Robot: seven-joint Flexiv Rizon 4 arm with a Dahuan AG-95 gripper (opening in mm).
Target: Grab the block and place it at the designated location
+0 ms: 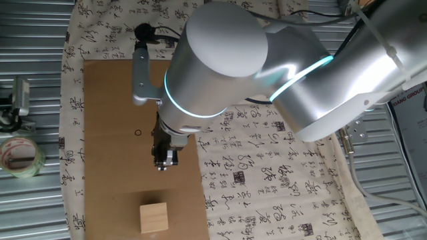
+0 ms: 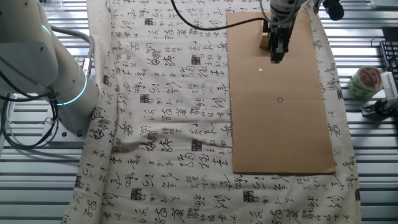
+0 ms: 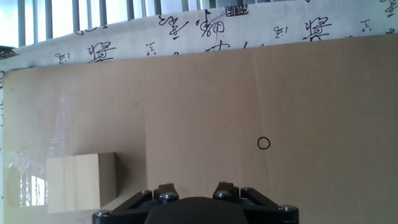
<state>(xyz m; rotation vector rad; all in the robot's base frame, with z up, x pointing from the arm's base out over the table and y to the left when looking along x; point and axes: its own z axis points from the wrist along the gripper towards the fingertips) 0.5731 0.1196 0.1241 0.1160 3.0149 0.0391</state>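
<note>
The block [image 1: 154,218], a pale tan wooden cube, sits near the front end of the brown cardboard sheet [image 1: 107,100]. In the hand view the block [image 3: 81,182] lies low on the left. The designated location is a tiny black pen circle [image 1: 138,132], which also shows in the hand view [image 3: 263,143] and in the other fixed view [image 2: 280,99]. My gripper [image 1: 162,161] hangs over the board between circle and block, touching neither. In the hand view my gripper [image 3: 194,188] shows two finger ends apart with nothing between them. In the other fixed view the block [image 2: 265,41] is partly hidden behind my gripper [image 2: 276,55].
A white cloth with black calligraphy [image 2: 168,112] covers the slatted metal table under the cardboard. A tape roll [image 1: 20,157] lies off the cloth at the left, and it also shows at the right in the other fixed view [image 2: 364,81]. A black-ended bracket is fixed to my arm above the board.
</note>
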